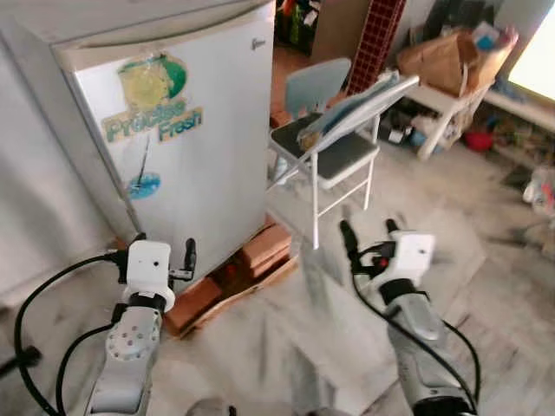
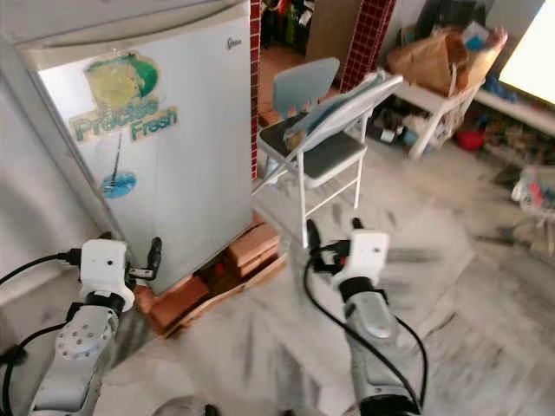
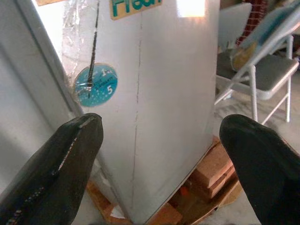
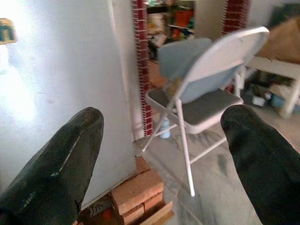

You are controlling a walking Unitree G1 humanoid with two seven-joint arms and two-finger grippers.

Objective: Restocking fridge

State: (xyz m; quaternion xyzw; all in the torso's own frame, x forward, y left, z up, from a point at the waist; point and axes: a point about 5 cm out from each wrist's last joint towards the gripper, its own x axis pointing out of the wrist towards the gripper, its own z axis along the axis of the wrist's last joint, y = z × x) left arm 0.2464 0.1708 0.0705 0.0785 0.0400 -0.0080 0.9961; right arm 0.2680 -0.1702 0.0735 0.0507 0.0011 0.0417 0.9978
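Fridge [image 1: 173, 130] upright on bricks [image 1: 260, 247], door shut, facing robot

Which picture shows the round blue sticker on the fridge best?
The left wrist view: the round blue sticker on the fridge is close there, and its number 5 can be read. In both eye views it is small and blurry. The right wrist view faces the chair.
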